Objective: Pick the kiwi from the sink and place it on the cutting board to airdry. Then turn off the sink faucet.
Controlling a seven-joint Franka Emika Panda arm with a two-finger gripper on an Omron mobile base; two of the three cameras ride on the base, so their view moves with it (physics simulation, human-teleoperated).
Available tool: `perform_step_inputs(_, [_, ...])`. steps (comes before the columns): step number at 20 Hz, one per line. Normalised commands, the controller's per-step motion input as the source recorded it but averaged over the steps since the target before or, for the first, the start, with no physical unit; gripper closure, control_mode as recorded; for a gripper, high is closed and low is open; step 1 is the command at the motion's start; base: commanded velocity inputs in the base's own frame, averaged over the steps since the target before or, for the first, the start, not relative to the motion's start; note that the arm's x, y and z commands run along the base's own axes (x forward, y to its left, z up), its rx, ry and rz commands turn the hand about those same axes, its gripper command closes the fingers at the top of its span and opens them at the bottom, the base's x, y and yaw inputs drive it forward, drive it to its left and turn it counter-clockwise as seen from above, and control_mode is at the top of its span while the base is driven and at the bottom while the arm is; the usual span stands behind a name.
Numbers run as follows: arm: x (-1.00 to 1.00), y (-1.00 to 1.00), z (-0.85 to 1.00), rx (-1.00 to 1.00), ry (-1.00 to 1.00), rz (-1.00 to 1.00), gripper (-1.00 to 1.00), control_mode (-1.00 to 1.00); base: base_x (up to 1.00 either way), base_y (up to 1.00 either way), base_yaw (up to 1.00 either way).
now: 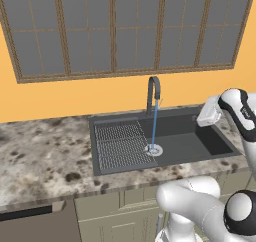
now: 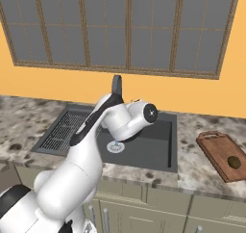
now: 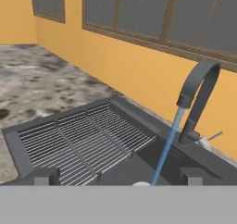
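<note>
The kiwi (image 2: 234,161), small and brown, lies on the reddish-brown cutting board (image 2: 217,149) on the counter right of the sink (image 1: 175,123). Water runs in a blue stream (image 1: 154,123) from the dark gooseneck sink faucet (image 1: 153,93) down to the round silver drain (image 1: 154,149). My gripper (image 3: 116,177) is open and empty, and its fingertips (image 3: 42,176) point toward the basin, the faucet (image 3: 199,96) and its small lever (image 3: 211,137). My hand hangs over the right end of the sink, right of the faucet and clear of it.
A wire grid rack (image 1: 120,143) fills the sink's left half. Speckled stone counter (image 1: 45,146) spreads to both sides. An orange wall and a wide window (image 1: 125,28) stand just behind the faucet. In the right base view my arm (image 2: 103,126) hides much of the basin.
</note>
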Motion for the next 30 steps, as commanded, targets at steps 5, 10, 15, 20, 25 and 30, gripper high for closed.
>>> perform_step_inputs(5, [0.19,0.00,0.00,0.03,0.00,0.01,-1.00,-1.00,0.00,0.00,0.00])
perform_step_inputs(10, [0.16,0.00,0.00,0.11,0.00,0.01,-1.00,-1.00,0.00,0.00,0.00])
perform_step_inputs(15, [0.15,0.00,0.00,0.08,0.00,0.02,-1.00,-1.00,0.00,0.00,0.00])
perform_step_inputs(20, [0.20,0.08,-0.04,0.01,0.00,0.02,-1.00,-1.00,0.00,0.00,0.00])
perform_step_inputs(25, [0.25,0.10,-0.12,0.00,0.00,0.01,-1.00,-1.00,0.00,0.00,0.00])
perform_step_inputs(30, [0.26,0.02,-0.19,0.00,0.00,0.01,-1.00,-1.00,0.00,0.00,0.00])
